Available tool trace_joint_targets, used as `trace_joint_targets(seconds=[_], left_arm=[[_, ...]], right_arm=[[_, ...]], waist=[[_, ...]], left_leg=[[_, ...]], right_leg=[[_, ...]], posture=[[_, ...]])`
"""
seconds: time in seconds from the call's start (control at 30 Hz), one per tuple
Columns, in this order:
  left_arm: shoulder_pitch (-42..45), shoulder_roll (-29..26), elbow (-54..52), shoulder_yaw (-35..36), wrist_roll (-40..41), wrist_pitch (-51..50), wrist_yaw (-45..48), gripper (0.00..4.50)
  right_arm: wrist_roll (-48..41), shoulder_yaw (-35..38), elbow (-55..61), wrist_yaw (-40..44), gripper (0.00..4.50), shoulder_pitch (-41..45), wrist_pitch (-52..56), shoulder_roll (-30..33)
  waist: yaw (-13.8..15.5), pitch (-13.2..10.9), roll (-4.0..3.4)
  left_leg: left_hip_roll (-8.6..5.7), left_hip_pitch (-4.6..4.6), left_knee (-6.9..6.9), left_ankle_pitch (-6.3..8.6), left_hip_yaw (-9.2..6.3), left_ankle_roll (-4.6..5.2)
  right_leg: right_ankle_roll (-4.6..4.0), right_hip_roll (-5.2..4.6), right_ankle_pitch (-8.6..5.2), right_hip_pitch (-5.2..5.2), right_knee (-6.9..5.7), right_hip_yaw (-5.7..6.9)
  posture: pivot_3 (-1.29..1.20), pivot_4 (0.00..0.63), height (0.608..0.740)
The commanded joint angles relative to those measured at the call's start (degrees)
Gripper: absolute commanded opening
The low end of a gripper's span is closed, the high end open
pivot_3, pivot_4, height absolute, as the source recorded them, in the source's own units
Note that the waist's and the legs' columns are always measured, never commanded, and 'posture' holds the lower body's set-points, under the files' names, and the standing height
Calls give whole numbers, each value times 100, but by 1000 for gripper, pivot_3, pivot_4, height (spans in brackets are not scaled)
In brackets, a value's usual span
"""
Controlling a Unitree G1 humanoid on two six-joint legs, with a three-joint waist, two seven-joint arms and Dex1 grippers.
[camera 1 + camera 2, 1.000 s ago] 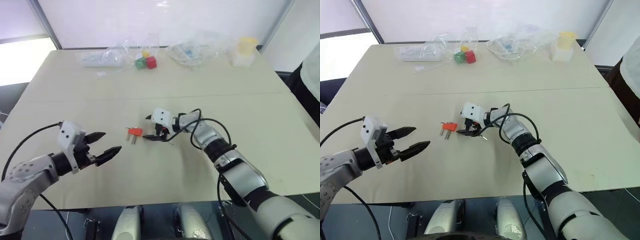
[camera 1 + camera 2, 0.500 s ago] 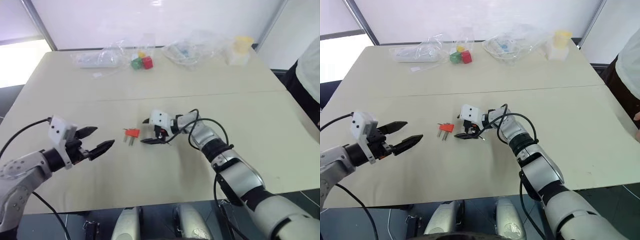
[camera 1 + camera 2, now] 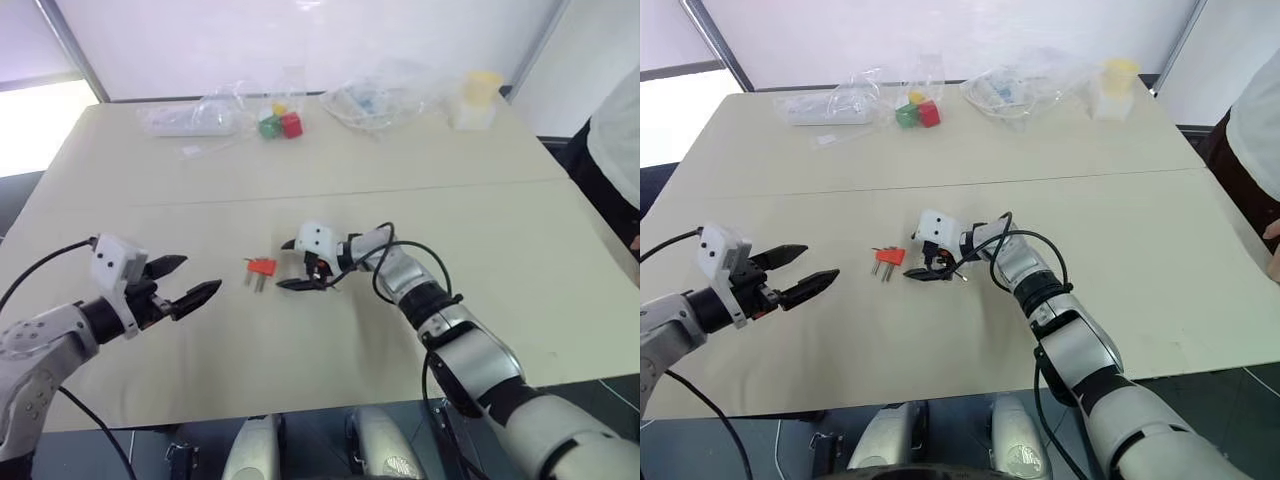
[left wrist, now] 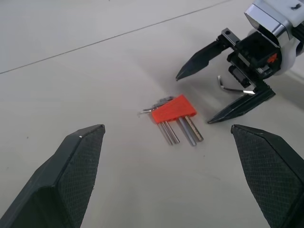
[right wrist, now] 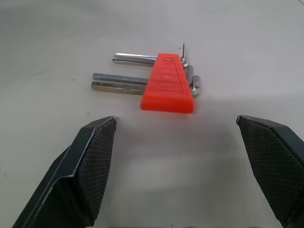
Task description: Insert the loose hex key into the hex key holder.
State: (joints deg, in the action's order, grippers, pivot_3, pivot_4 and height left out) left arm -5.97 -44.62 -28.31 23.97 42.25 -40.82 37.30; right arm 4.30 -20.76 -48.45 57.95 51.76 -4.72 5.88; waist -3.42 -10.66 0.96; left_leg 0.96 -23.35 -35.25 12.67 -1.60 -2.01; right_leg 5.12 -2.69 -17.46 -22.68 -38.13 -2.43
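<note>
Holder: hex key holder [image 4: 174, 109], an orange-red wedge, lies flat on the desk [image 3: 300, 180] near the middle, with four grey keys sticking out of one side and bent ends showing at the other.
Loose key: I see the loose hex key [image 4: 231, 87], a thin L-shaped rod, lying on the desk between the two fingers of my right tool, close in by its body and well short of the fingertips; I cannot tell whether it touches either finger.
Right tool: my right tool [image 3: 292, 264] sits low over the desk just beside the holder, tips pointing at it, jaws spread wide and gripping nothing.
Left tool: my left tool [image 3: 190, 280] hovers on the other side of the holder, apart from it, jaws wide and empty, aimed at the holder.
Progress: I judge the task barely begun; the key is not picked up and no insertion has been made.
Left to do: pinch the key, lift it, line its straight end up with a free slot, and perhaps steady the holder with the left tool.
Background: red and green cubes [image 3: 280, 125] and clear plastic bags [image 3: 380, 95] sit at the far edge, well apart from the work.
</note>
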Motion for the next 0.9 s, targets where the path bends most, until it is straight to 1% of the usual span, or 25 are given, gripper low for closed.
trace_joint_targets(seconds=[0.03, 0.43, 0.83, 0.87, 0.9], left_arm=[[-16, 25, -224, 50, -48, 128, -6, 4472], [-134, 139, -388, 16, -101, 117, -69, 4472], [-238, 227, -488, 29, -204, 139, -102, 4472], [-247, 236, -502, 33, -205, 137, -115, 4500], [-254, 245, -514, 38, -206, 135, -127, 4500]], right_arm=[[89, -68, -10, -67, 4222, -75, 56, -220], [280, 4, -568, -481, 4222, 170, -301, -372], [315, 82, -1013, -598, 4222, 309, -471, -520], [324, 84, -1043, -606, 3676, 320, -485, -529], [336, 85, -1074, -614, 3376, 331, -502, -538]], waist=[[-41, 0, 0], [-62, 0, 0], [-69, 1, 0], [-68, 1, 0], [-69, 1, -1]], left_leg=[[0, 0, 1, 0, 0, 0], [1, 4, 4, -2, -3, -5], [3, 12, 4, -4, -4, -8], [3, 13, 4, -5, -4, -8], [4, 14, 4, -5, -4, -8]], right_leg=[[0, 0, 0, -1, 0, -1], [-5, 0, 3, -1, -3, -4], [-10, 3, 6, 2, -8, -4], [-11, 4, 6, 3, -8, -4], [-11, 4, 7, 3, -9, -4]], posture=[[0, 150, 740], [0, 150, 740], [0, 150, 740], [0, 150, 740], [0, 150, 740]])
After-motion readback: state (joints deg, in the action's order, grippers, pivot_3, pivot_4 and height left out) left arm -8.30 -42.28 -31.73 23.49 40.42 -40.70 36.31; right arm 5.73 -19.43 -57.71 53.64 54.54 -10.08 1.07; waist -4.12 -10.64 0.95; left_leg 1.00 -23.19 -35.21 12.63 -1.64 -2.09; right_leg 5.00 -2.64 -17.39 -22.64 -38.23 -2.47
